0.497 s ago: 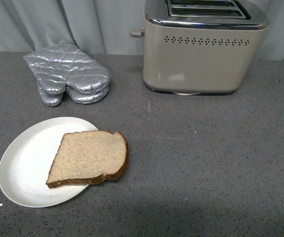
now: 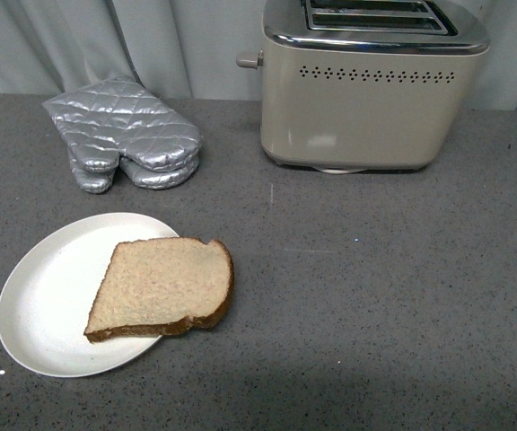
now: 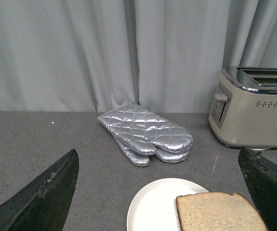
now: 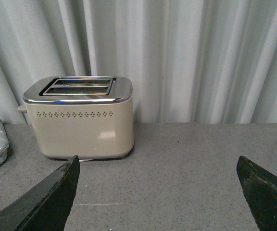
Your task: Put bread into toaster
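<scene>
Left wrist view. My left gripper [image 3: 157, 154] hung with its dark fingers [image 3: 37, 202] spread wide. Between them lay the bread [image 3: 218, 212], resting on a white plate [image 3: 150, 207]. Farther off, silver oven mitts [image 3: 145, 134] lay on the grey counter [image 3: 32, 139], the toaster [image 3: 256, 113] stood beside them, and a pale curtain [image 3: 81, 53] hung behind.

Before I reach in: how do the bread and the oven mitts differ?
The bread is tan, flat and single; the oven mitts are silver, quilted and stacked as a pair. The bread lies half on the white plate, overhanging its rim; the oven mitts lie straight on the counter. Both sit left of the toaster, untouched.
</scene>
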